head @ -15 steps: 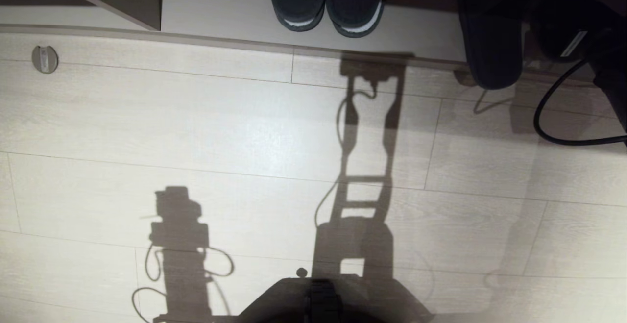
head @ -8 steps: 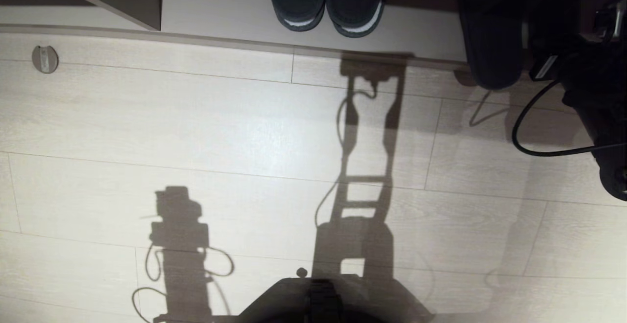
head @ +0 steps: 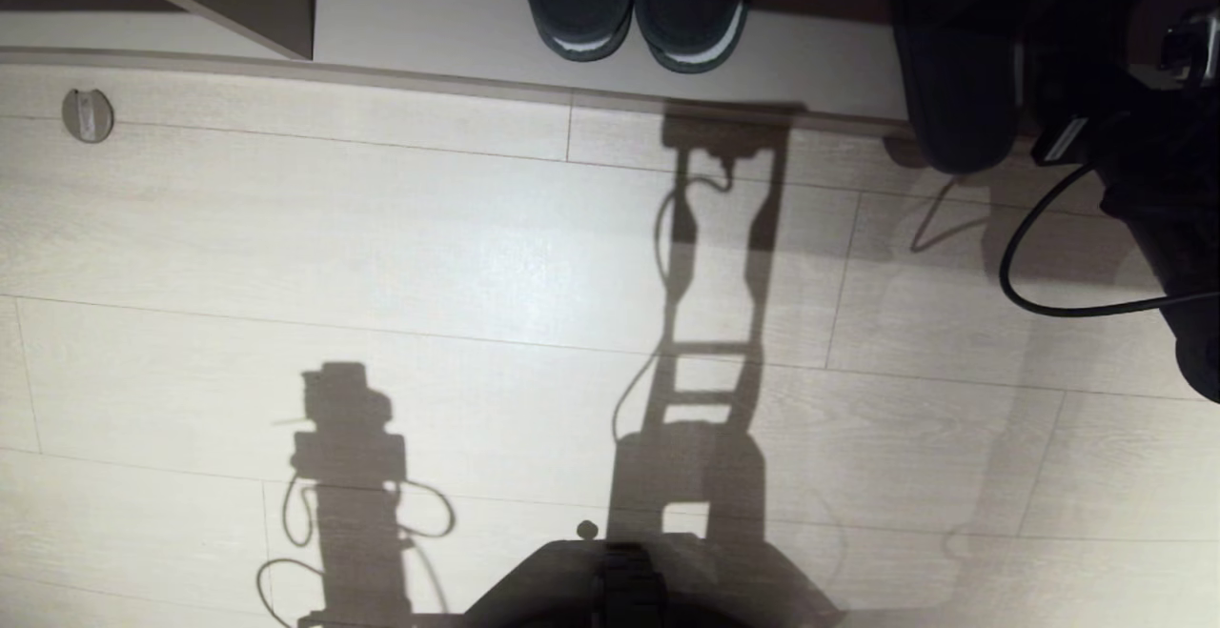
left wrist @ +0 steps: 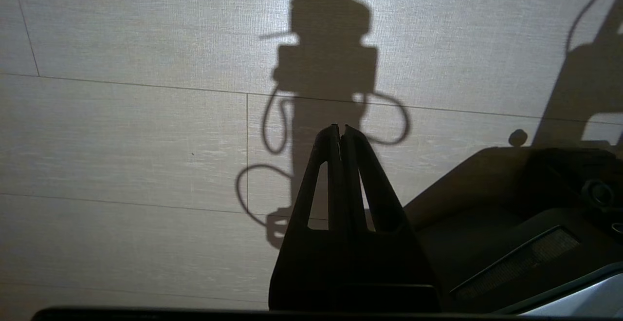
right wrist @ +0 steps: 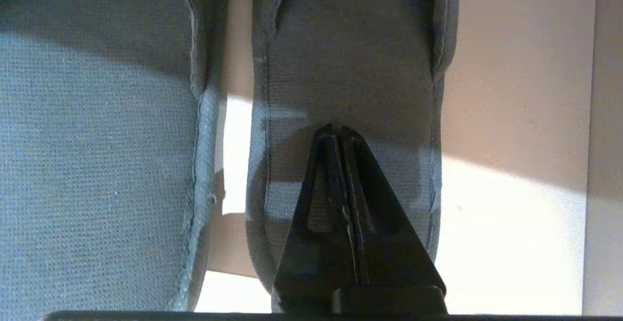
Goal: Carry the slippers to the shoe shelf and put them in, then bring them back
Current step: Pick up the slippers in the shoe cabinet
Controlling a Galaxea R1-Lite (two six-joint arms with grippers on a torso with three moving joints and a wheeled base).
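- The slippers (right wrist: 340, 58) lie side by side on the floor of the shelf (head: 429, 23), heels toward its front lip, near the right end; in the head view one heel (head: 958, 104) juts over the lip.
- The right gripper (right wrist: 336, 128) hangs over the insole of the slipper farther from the shelf's divider, its fingers (right wrist: 353, 175) pressed together on nothing.
- Black shoes (head: 639, 13) sit nearer the divider.
- The left gripper (left wrist: 340, 127) is parked over the floor (head: 381, 256), well away from the shelf, fingers clenched and empty.
- Judgement: the slippers look light, soft and floppy, with woven insoles that should not slip. Pinch the inner side walls together, or the toe bands.
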